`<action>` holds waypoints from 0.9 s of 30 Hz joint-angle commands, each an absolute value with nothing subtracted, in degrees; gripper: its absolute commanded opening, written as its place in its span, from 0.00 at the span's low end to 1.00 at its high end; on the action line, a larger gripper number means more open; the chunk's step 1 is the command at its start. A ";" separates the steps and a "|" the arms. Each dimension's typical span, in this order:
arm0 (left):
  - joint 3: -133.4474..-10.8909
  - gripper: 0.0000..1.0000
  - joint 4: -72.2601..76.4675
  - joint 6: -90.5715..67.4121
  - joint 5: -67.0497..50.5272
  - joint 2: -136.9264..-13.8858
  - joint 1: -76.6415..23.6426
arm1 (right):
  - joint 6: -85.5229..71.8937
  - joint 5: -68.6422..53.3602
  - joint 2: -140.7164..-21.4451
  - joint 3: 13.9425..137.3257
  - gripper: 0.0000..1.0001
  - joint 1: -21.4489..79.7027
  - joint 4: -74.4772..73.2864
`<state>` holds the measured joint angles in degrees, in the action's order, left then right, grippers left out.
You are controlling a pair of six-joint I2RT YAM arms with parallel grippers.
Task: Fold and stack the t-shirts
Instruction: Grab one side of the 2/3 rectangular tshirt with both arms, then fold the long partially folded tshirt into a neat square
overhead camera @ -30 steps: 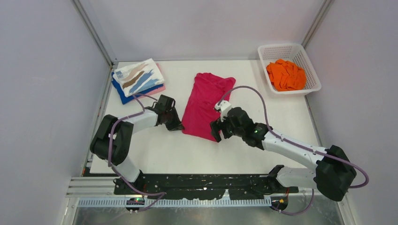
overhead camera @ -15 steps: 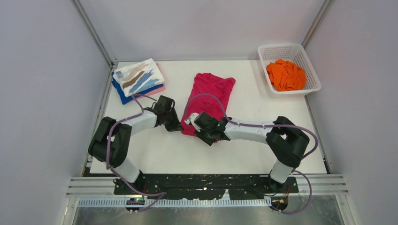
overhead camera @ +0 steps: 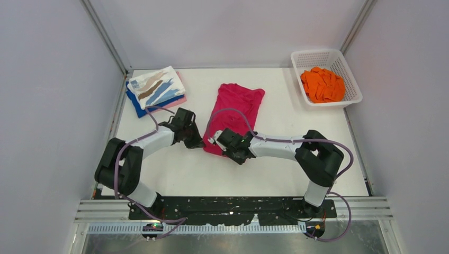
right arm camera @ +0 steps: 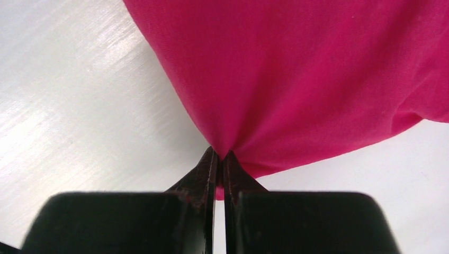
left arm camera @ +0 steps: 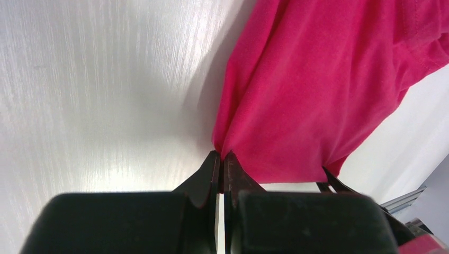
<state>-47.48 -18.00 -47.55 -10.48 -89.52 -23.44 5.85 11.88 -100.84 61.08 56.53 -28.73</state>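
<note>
Two near corners of the bright magenta cloth t-shirt (overhead camera: 236, 108), lying at mid table (overhead camera: 275, 169), are pinched by the left hand (left arm camera: 222, 159) and the right hand (right arm camera: 218, 156). Next, I think, both must pull evenly, drawing the shirt toward the near edge of the table.

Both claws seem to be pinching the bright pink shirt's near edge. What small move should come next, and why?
Probably a small pull of that edge by both arms together, toward the near side of the table. The left gripper and right gripper are each shut on the near hem of the magenta t-shirt, which lies long and narrow, so folding it in half looks due after that.
</note>
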 commanded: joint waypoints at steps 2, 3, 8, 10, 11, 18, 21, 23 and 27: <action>-44.28 0.00 -21.52 -48.39 -7.74 -81.27 -23.29 | 4.54 -1.20 -97.08 61.02 0.05 58.18 -29.04; -42.88 0.00 -22.17 -48.81 -6.69 -78.69 -23.32 | 4.25 -5.11 -96.18 60.83 0.05 58.75 -28.67; -38.77 0.00 -33.56 -48.82 0.88 -64.22 -23.25 | -2.15 -24.24 -89.22 59.98 0.05 61.37 -24.90; -37.90 0.00 -37.66 -48.79 2.19 -58.81 -23.27 | -3.98 -27.38 -87.05 60.31 0.05 62.15 -25.00; -37.55 0.00 -39.67 -48.78 2.20 -56.02 -23.31 | -4.36 -29.23 -85.44 60.34 0.05 62.37 -24.98; -39.64 0.00 -49.45 -49.24 6.17 -37.67 -23.29 | -12.55 -44.95 -80.41 58.90 0.05 62.63 -15.86; -40.46 0.00 -48.74 -49.21 5.51 -34.50 -23.29 | -14.41 -45.30 -79.24 58.46 0.05 62.56 -14.26; -41.05 0.00 -47.96 -49.22 5.34 -34.69 -23.32 | -14.97 -43.78 -78.27 57.89 0.05 62.46 -14.04; -42.54 0.00 -43.51 -48.81 3.00 -38.37 -23.29 | -16.50 -40.69 -75.75 55.24 0.05 60.71 -13.82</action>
